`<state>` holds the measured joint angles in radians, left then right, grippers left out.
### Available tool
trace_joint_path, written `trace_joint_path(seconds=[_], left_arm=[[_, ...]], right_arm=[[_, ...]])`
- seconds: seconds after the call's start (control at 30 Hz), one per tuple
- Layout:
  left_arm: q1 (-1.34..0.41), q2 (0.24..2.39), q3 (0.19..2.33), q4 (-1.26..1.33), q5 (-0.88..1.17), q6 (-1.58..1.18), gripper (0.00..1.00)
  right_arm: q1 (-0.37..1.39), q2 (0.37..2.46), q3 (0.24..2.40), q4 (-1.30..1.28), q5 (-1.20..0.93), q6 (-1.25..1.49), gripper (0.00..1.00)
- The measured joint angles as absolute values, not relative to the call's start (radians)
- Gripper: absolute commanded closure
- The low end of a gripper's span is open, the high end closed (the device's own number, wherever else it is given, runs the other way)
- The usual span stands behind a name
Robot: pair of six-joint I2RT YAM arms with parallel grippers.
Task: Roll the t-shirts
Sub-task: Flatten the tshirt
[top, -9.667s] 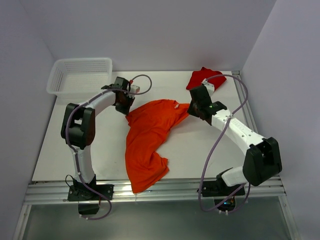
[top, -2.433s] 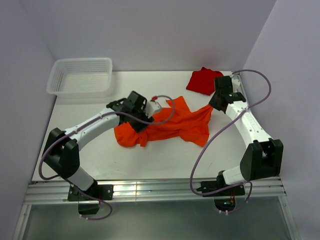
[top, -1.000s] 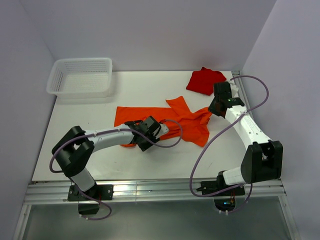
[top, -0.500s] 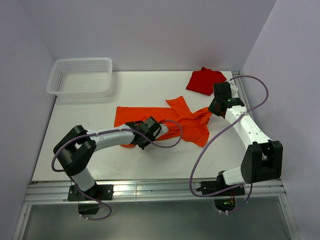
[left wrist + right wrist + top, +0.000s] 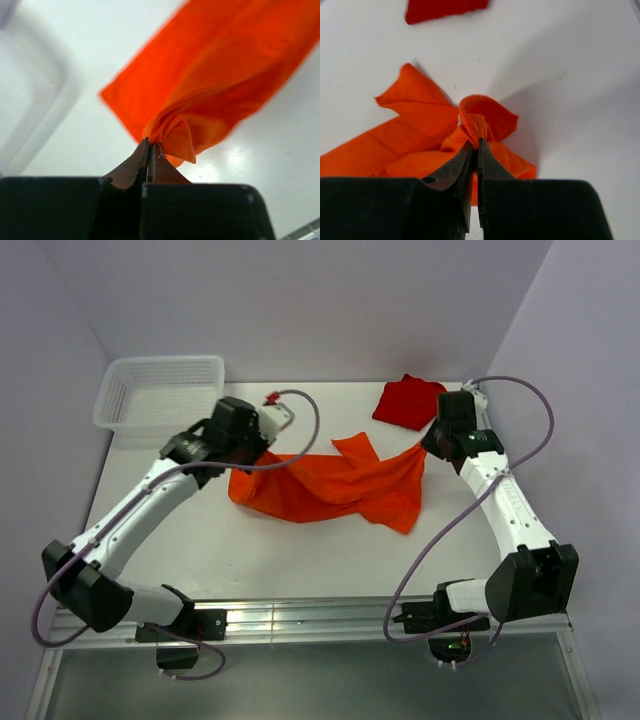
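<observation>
t-shirt (image 5: 330, 490), bright orange, bunched, stretched lengthwise

Legible text, labels, brands, numbers, signs: none in any of the 3 views, neither on the orange tee (image 5: 330, 488) nor on the red tee (image 5: 408, 403).

Matt orange cloth t-shirt (image 5: 330, 485); glossy white table (image 5: 300, 555); basket (image 5: 160, 422) seemingly plastic mesh.
</observation>
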<state>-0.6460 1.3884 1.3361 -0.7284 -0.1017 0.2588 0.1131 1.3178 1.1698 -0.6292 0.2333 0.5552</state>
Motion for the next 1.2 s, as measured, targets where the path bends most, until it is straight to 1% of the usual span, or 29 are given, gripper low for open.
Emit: trace_joint_path(seconds=[0.17, 0.4, 0.53, 0.63, 0.73, 0.93, 1.03, 1.2], left_arm=[[-0.478, 1.32, 1.419, -0.785, -0.092, 0.334, 1.0], [-0.229, 1.319, 1.506, -0.783, -0.088, 0.38, 1.0], [-0.145, 1.318, 1.577, -0.751, -0.091, 0.375, 1.0], [-0.124, 1.298, 1.609, -0.704, -0.093, 0.368, 1.0], [-0.119, 1.245, 1.608, -0.656, -0.094, 0.361, 1.0], [-0.119, 1.089, 1.601, -0.556, -0.107, 0.348, 1.0], [-0.119, 1.015, 1.601, -0.513, -0.112, 0.342, 1.0], [-0.119, 0.967, 1.613, -0.472, -0.113, 0.341, 1.0]], right_arm=[[0.1, 1.28, 1.294, -0.67, 0.208, 0.551, 1.0], [0.038, 1.21, 1.461, -0.707, 0.159, 0.55, 1.0], [0.019, 1.19, 1.572, -0.742, 0.12, 0.55, 1.0], [0.018, 1.178, 1.638, -0.755, 0.088, 0.55, 1.0], [0.018, 1.147, 1.656, -0.768, 0.072, 0.549, 1.0], [0.017, 1.028, 1.661, -0.792, 0.04, 0.55, 1.0], [0.017, 0.972, 1.697, -0.794, 0.023, 0.55, 1.0], [0.017, 0.921, 1.782, -0.792, 0.007, 0.552, 1.0]])
